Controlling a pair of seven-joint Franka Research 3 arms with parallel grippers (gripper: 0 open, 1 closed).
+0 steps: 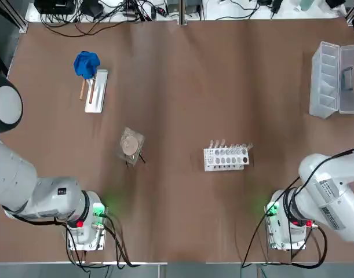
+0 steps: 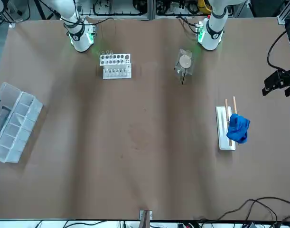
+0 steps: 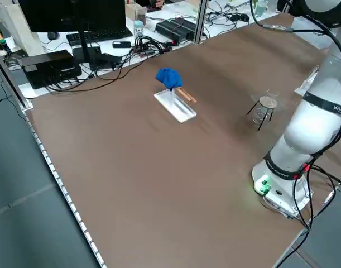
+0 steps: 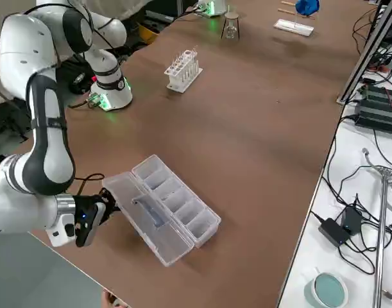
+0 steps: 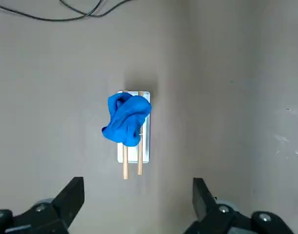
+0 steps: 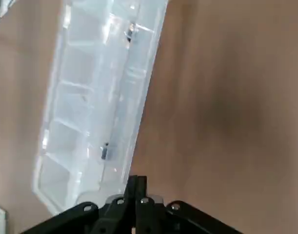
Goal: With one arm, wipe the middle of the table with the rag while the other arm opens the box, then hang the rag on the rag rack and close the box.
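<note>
Fingers of the left gripper (image 5: pixel 138 204) are hovering wide above the rag (image 5: pixel 125 119), draped on the rag rack (image 5: pixel 134 151). Overhead, the box (image 1: pixel 336 79) is sitting open at the worktop (image 1: pixel 182 104) edge. From the right side, the right gripper (image 4: pixel 96 215) is pinching its fingers together behind the lid; pushing could be sliding the box instead of shutting it.

The left arm is raised over the left side of the table, its wrist turned down toward the far-left part. The left gripper (image 5: pixel 138 207) is held well above the table surface with its two fingers (image 5: pixel 70 200) spread wide apart, and nothing is held between them. The right arm is bent outward and lowered at the right edge of the table. The right gripper (image 6: pixel 136 187) is kept low at that edge, its fingers pressed together.
</note>
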